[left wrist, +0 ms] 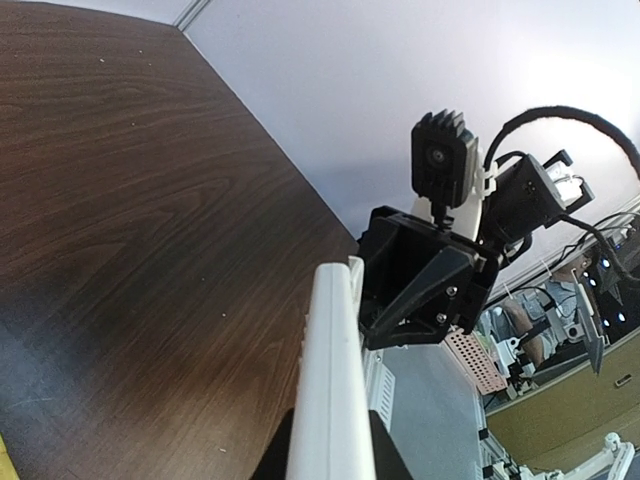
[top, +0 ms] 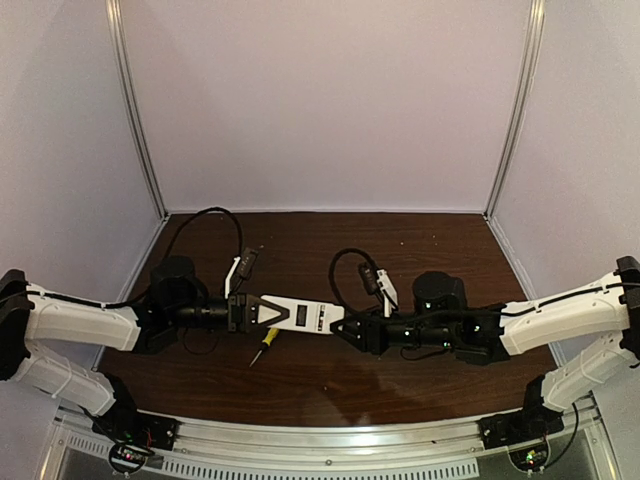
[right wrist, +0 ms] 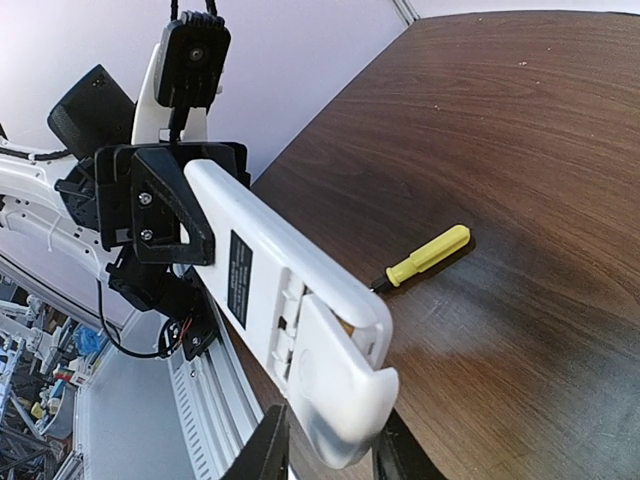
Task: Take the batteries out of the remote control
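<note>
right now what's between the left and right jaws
The remote, one end in the left jaws and the other in the right jaws, with nothing else in the gap; the top view shows it best.

A screwdriver (right wrist: 430, 255) lies on the table (right wrist: 520, 120) below the remote control (right wrist: 290, 290).

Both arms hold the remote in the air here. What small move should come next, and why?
Probably the right gripper should draw the back cover a little further off the end while the left gripper holds firm: the right wrist view shows the cover sitting partly slid back on the remote control, with a gap opened in the compartment.
</note>
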Robot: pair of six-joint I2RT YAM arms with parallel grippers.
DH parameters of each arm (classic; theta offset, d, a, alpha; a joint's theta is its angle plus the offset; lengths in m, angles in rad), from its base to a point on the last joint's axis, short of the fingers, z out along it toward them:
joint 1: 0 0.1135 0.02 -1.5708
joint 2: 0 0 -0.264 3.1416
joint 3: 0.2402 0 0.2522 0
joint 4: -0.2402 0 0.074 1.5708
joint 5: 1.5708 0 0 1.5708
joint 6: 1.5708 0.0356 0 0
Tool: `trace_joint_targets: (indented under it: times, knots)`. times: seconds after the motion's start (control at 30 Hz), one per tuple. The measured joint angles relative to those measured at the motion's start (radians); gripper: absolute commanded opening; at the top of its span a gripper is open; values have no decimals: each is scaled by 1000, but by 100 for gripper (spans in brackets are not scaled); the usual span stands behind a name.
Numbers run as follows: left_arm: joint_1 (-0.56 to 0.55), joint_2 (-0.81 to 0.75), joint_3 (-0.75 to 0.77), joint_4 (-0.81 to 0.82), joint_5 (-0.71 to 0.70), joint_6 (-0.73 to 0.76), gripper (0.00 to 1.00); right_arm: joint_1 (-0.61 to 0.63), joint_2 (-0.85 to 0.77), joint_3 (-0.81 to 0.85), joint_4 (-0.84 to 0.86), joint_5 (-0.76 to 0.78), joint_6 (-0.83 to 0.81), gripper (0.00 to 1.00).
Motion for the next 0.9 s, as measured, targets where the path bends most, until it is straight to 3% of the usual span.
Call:
trace_joint_targets:
  times: [0.9]
  knots:
    - [0, -26, 13, -81, -68, 42, 0, 0, 4, 0, -6, 1, -2, 12]
